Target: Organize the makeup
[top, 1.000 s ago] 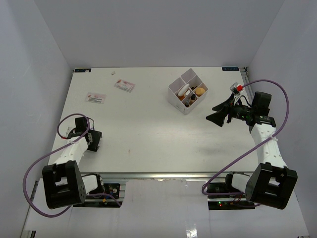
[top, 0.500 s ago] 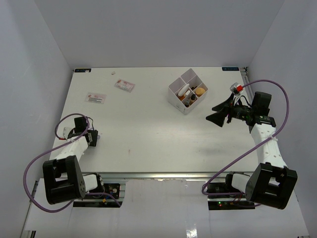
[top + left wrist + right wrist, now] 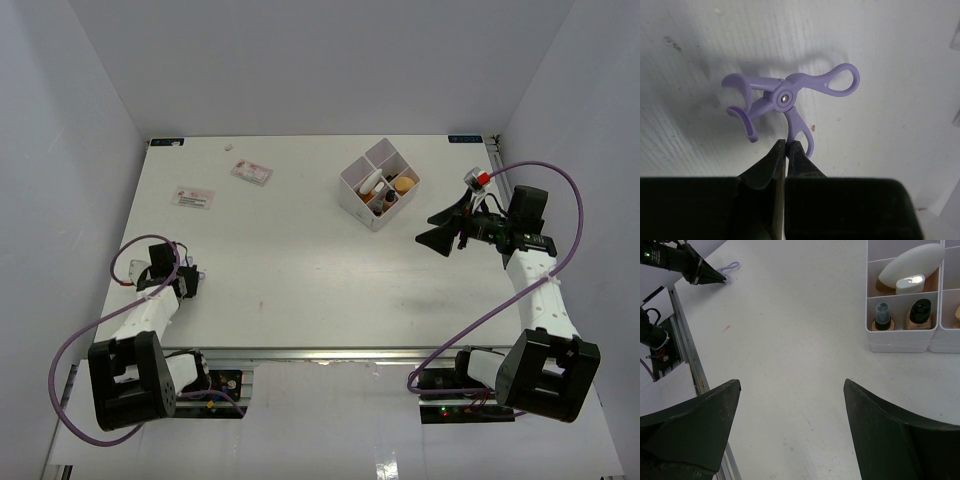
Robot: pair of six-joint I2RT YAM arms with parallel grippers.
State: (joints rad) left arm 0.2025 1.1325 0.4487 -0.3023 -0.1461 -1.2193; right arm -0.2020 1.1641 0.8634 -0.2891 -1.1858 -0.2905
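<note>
A purple eyelash curler (image 3: 785, 97) lies on the white table, and my left gripper (image 3: 787, 144) is shut on one of its handle loops. From above, the left gripper (image 3: 186, 282) sits near the table's left front. The right wrist view shows the curler (image 3: 731, 266) far off at the left gripper's (image 3: 720, 278) tip. A white six-compartment box (image 3: 356, 205) holds makeup: a white sponge (image 3: 912, 262), two beige bottles (image 3: 882, 316) and a tan sponge (image 3: 405, 184). My right gripper (image 3: 440, 228) hovers right of the box, and its jaws (image 3: 792, 384) are wide open with nothing between them.
Two small flat packets (image 3: 192, 198) (image 3: 252, 172) lie at the back left of the table. A metal rail (image 3: 300, 352) runs along the near edge between the arm bases. Grey walls close in the left, back and right sides.
</note>
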